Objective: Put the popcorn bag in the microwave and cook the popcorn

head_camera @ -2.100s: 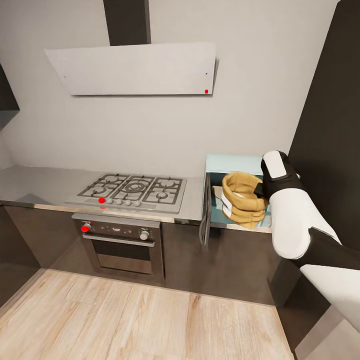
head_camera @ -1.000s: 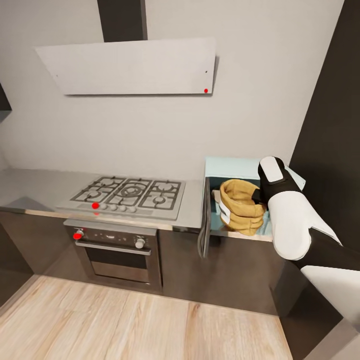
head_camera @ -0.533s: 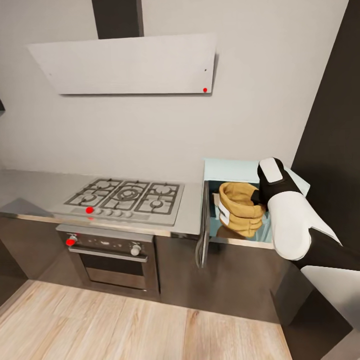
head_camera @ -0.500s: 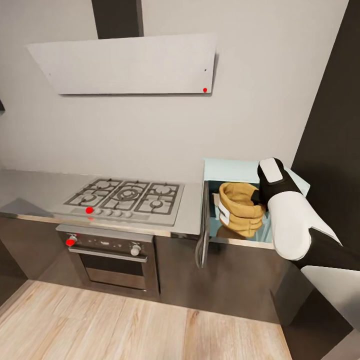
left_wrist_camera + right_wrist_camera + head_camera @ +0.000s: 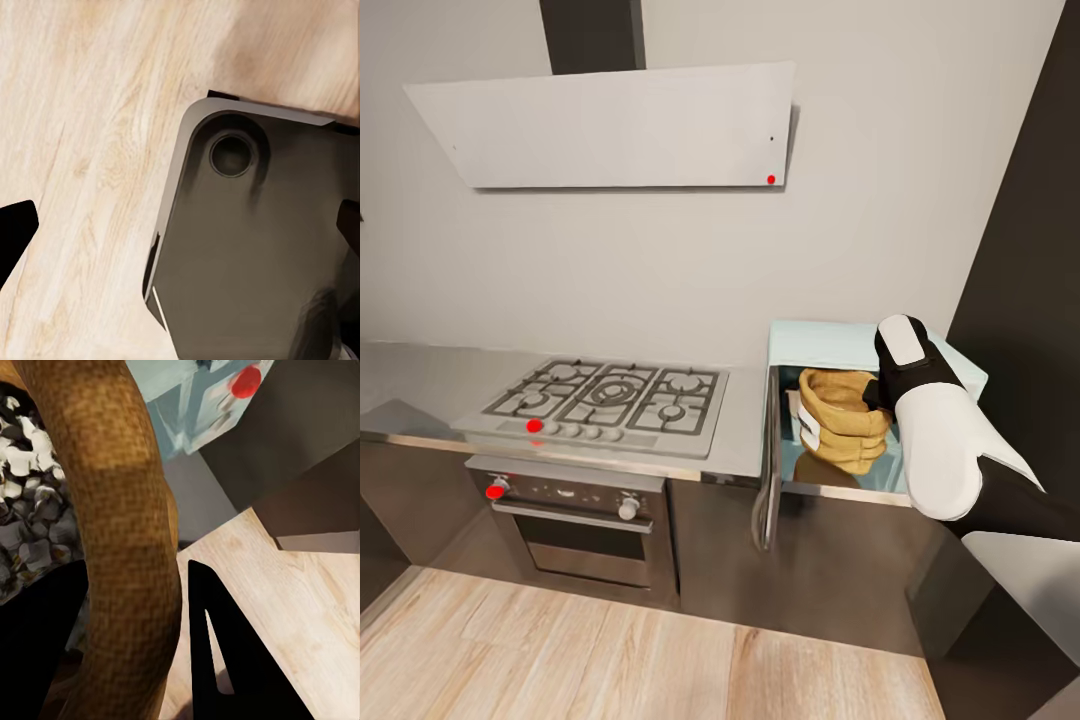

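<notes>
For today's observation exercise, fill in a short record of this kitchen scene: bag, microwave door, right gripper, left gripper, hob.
bag: popcorn bag inside the microwave opening
microwave door: door swung open
right gripper: right gripper straddles the bag's rolled rim, one finger each side
left gripper: left gripper open, over the wooden floor
hob: gas hob beside the microwave

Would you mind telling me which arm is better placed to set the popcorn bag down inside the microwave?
The right. Its gripper already pinches the popcorn bag rim at the open microwave. The left gripper hangs open over the floor.
</notes>
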`<state>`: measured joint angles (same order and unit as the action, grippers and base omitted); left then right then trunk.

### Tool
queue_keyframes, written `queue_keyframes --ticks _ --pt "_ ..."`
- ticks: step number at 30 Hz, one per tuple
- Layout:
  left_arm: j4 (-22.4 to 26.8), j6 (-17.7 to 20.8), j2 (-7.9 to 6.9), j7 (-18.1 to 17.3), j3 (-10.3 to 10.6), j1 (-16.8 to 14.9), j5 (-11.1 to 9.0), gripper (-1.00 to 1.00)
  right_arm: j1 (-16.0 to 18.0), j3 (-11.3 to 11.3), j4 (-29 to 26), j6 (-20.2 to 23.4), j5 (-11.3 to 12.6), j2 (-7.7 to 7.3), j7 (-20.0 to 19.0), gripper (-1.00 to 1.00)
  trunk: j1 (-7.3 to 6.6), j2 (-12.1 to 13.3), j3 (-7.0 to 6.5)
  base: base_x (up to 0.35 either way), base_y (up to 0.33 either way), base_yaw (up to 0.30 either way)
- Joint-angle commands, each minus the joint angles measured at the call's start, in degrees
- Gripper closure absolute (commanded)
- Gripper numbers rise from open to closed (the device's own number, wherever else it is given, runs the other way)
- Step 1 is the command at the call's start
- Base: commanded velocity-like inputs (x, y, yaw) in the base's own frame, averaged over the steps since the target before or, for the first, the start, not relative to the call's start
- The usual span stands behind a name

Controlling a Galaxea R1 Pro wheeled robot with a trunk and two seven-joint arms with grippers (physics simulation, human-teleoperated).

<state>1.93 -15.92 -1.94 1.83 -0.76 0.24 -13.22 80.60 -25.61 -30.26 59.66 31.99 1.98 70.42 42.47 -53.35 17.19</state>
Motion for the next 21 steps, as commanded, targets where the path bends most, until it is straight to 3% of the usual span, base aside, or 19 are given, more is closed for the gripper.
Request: queue_keyframes --ticks 1,21 --pt "0.09 -0.07 0.01 0.11 -0.03 0.02 -0.03 -1.0 0.09 -0.05 0.13 0.34 0.79 0.01 0.58 1.0 0.01 -0.05 0.05 0.018 0.0 0.0" --pt "0.09 -0.07 0.01 0.11 -0.03 0.02 -0.04 -1.0 0.09 -0.06 2.13 0.34 0.85 -0.22 0.51 1.0 0.01 -0.05 0.05 0.083 -0.025 0.0"
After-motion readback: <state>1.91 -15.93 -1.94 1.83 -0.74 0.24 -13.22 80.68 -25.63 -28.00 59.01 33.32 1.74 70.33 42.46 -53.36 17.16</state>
